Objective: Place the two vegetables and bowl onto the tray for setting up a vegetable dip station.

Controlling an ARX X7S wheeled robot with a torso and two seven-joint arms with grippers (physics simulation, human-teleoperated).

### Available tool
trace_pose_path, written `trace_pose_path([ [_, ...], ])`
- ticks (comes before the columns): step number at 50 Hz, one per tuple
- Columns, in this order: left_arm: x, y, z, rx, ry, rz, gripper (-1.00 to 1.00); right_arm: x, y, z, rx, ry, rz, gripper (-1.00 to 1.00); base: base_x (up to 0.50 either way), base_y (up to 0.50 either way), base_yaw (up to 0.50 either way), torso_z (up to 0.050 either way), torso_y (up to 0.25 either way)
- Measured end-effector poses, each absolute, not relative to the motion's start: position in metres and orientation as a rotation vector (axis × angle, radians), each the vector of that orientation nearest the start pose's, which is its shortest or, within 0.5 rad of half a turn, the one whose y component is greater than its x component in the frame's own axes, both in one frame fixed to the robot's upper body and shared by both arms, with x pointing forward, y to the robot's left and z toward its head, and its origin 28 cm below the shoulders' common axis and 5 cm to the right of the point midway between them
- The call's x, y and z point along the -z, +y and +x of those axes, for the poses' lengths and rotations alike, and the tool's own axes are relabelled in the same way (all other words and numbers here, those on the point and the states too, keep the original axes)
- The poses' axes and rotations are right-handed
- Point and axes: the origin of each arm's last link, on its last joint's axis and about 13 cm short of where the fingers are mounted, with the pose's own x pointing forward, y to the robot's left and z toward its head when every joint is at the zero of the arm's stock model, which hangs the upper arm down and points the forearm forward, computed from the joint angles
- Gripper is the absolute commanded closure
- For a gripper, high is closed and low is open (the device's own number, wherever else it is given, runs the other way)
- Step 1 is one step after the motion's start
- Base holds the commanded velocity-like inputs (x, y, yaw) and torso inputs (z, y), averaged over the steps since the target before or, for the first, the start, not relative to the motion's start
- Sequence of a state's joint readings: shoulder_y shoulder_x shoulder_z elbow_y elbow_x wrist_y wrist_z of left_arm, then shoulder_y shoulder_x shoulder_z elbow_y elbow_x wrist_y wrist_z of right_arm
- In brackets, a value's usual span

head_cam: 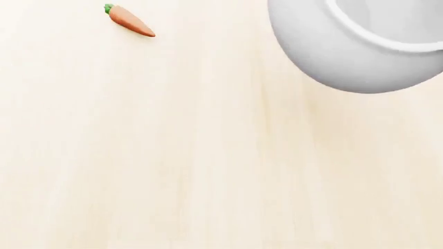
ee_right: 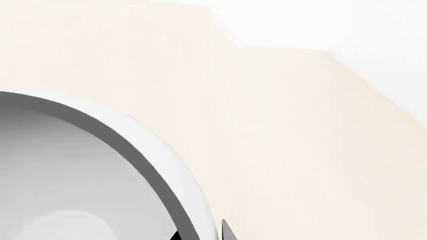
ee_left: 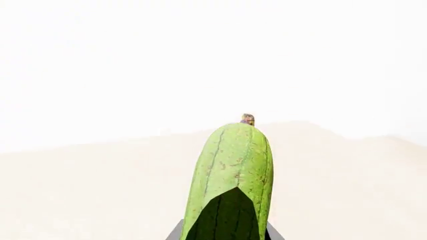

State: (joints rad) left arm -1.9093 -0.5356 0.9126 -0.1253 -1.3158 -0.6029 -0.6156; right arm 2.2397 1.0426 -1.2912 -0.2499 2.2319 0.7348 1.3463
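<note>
Head view shows a small orange carrot with a green stem tip [head_cam: 128, 20] lying flat on the pale wooden table [head_cam: 207, 155] at the far left, its point aimed toward the right. Well apart from it, at the far right, hangs the large round white bowl [head_cam: 346, 57], its bulging body and narrower rim cut off by the frame edge.

Left wrist view shows the plump oblong green cucumber-like vegetable [ee_left: 233, 170], light green with faint darker stripes, brown specks and a small brownish stub at its far end. It juts out from the left gripper [ee_left: 225, 232], whose dark jaws clench its near end.

Right wrist view shows the bowl's thick rim and smooth grey-white inside. The right gripper [ee_right: 200, 235] grasps that rim, dark fingertips on either side.
</note>
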Motion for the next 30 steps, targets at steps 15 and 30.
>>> trace_pose_path([
  [15,-0.451,0.214,0.225,0.026,-0.547,-0.081,1.00,-0.427,-0.147,0.184,0.167,-0.157,-0.114,1.00,0.00,0.15,0.00,0.000,0.000],
  [30,-0.449,0.216,0.203,0.021,-0.569,-0.133,1.00,-0.429,-0.146,0.182,0.154,-0.192,-0.148,1.00,0.00,0.50,0.00,0.000,0.000],
])
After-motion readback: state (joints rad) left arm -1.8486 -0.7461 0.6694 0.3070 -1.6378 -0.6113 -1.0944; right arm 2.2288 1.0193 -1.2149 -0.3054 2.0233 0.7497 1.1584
